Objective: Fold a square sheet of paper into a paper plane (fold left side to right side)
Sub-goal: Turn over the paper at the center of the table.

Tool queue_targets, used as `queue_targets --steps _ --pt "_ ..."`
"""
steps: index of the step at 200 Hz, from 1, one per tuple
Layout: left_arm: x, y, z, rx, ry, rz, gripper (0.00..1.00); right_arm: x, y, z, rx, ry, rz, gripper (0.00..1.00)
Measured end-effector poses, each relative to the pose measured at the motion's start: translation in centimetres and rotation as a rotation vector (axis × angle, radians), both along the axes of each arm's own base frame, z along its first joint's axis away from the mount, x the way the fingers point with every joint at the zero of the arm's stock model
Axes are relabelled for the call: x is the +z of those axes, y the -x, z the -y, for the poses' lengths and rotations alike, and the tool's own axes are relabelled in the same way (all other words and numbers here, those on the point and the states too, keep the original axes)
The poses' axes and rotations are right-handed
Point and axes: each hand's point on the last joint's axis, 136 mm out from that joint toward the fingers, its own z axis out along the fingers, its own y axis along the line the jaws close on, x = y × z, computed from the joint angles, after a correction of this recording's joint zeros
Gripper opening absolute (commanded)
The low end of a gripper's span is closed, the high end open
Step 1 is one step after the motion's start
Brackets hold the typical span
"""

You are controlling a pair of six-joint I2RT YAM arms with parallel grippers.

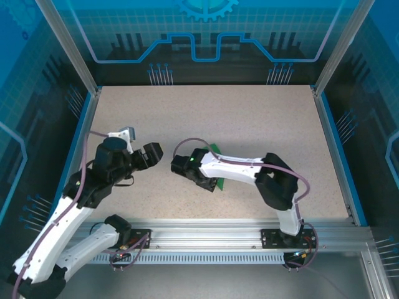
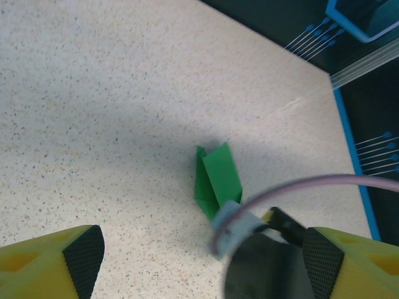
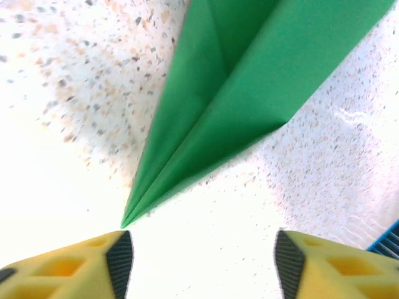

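Over the speckled beige tabletop (image 1: 249, 124) the right pincer (image 3: 202, 261) stands with fingers well apart, gripping nothing — the bright green creased paper plane (image 3: 237, 106) lies flat just ahead, its tip beside one finger — and the left pincer (image 2: 202, 252) gapes wide, empty, the plane farther ahead.

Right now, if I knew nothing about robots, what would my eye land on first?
The bright green paper plane, a creased pointed dart lying on the speckled table near the middle. Next, the yellow fingers of the right gripper, standing open right by its tip.
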Motion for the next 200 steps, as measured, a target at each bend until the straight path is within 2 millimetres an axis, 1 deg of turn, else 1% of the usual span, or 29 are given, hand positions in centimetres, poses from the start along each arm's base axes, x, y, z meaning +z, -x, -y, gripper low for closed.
queue_targets --steps 16,37,51,65,94,107,127,145,159,165,180,200 --pt "-1.1 -0.6 0.3 0.008 0.007 -0.052 0.90 1.1 1.0 0.2 -0.011 -0.077 -0.012 0.81" --pt "-1.6 -1.7 0.4 0.021 0.058 -0.078 0.88 2.1 2.3 0.7 -0.029 -0.171 -0.029 0.81" --pt "-2.3 -2.6 1.0 0.005 0.093 -0.100 0.87 2.5 3.0 1.0 -0.054 -0.241 -0.041 0.81" --pt "-3.6 -3.4 2.2 -0.027 0.128 -0.138 0.85 2.9 3.2 1.5 -0.102 -0.321 -0.044 0.82" --pt "-7.8 -4.8 4.6 -0.083 0.179 -0.249 0.84 4.2 2.9 2.7 -0.223 -0.519 -0.016 0.86" --pt "-9.2 -5.3 5.4 -0.103 0.195 -0.285 0.83 4.8 3.1 3.0 -0.259 -0.608 -0.006 0.87" --pt "-10.1 -6.2 6.6 -0.136 0.220 -0.300 0.83 5.6 3.4 3.3 -0.303 -0.733 0.009 0.91" --pt "-10.5 -7.2 7.6 -0.166 0.250 -0.301 0.83 5.9 3.9 3.4 -0.327 -0.817 0.013 0.95" --pt "-11.4 -7.9 8.3 -0.181 0.270 -0.314 0.82 6.2 4.2 3.5 -0.347 -0.886 0.018 0.98" --pt "-11.9 -8.3 8.6 -0.187 0.277 -0.322 0.82 6.3 4.4 3.6 -0.355 -0.914 0.021 1.00" --pt "-13.5 -9.0 9.4 -0.198 0.284 -0.353 0.81 6.3 4.9 4.0 -0.378 -0.977 0.028 1.00" --pt "-15.9 -9.4 10.6 -0.220 0.291 -0.400 0.80 6.2 5.4 4.2 -0.406 -1.044 0.027 1.00"
